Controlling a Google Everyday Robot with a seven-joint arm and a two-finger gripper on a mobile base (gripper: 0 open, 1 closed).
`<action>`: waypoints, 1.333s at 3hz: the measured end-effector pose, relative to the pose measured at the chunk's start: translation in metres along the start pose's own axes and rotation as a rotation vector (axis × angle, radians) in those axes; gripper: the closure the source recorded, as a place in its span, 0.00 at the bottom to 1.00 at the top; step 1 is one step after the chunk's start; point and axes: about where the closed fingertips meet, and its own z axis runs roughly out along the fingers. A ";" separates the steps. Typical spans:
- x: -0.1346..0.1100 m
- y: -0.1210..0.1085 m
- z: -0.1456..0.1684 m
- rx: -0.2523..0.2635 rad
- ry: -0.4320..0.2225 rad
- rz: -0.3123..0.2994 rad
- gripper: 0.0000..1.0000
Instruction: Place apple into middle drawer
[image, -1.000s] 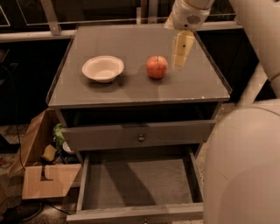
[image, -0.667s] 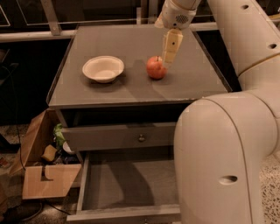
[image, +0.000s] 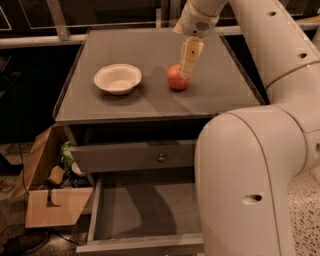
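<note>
The red-orange apple sits on the grey cabinet top, right of the white bowl. My gripper hangs from the white arm and points down right at the apple's upper right side, its tip over the apple's edge. The middle drawer is pulled out below, a broad shallow grey box with a bare floor; my arm's large white body hides its right part.
The drawer above it shows a flat front with a round knob. A cardboard box with clutter stands on the floor at the left of the cabinet. A rail runs behind the cabinet top.
My gripper has moved left and down from beside the apple to its upper right edge. The arm's body has swung in front of the drawer's right side. The apple has not moved.
</note>
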 end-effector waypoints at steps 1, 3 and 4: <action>0.003 -0.001 0.016 -0.022 -0.008 0.016 0.00; 0.013 0.002 0.046 -0.073 -0.029 0.052 0.00; 0.027 0.006 0.066 -0.104 -0.037 0.095 0.01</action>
